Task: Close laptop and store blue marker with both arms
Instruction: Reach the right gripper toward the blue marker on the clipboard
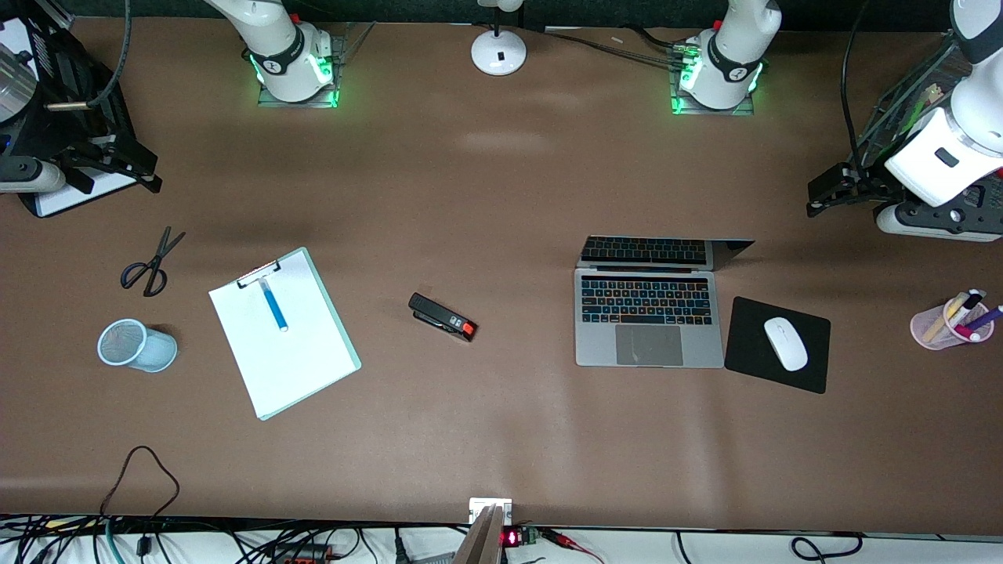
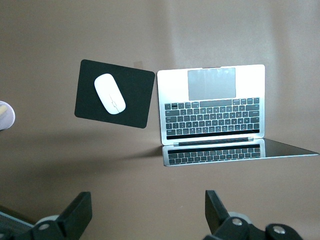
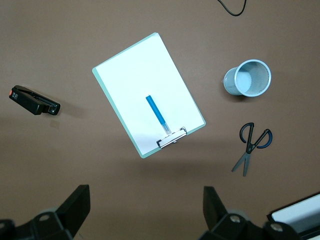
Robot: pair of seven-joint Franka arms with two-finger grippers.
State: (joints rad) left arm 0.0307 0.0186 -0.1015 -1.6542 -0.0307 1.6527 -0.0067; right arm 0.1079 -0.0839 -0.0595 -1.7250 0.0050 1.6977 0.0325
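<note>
- Mesh cup [image 1: 137, 345] at the right arm's end of the surface [image 1: 486, 439], upright, pale blue — nothing visible inside in the right wrist view; scissors [image 1: 151, 264] lie just farther from the front camera.
- Blue marker [image 1: 274, 307] rests on the clipboard [image 1: 284, 333], one end close under the clip, well apart from the cup. Judged store target: that cup.
- Right gripper [image 3: 145, 212] hangs high over bare surface, fingers [image 3: 76, 206] spread wide. Advice: come straight down, span the marker across its width, pinch mid-body so it does not roll on the paper.
- Stapler [image 1: 443, 317] mid-surface, clear of both jobs.
- Laptop [image 1: 649, 317] open, lid standing nearly upright; mouse [image 1: 785, 343] on its pad [image 1: 776, 345] beside it.
- Left gripper [image 2: 149, 215] over surface by the hinge edge, fingers [image 2: 215, 210] spread. Get behind the lid's free edge — swing it slowly over the keys.
- Pink cup [image 1: 950, 323] at the left arm's end holds several pens.
</note>
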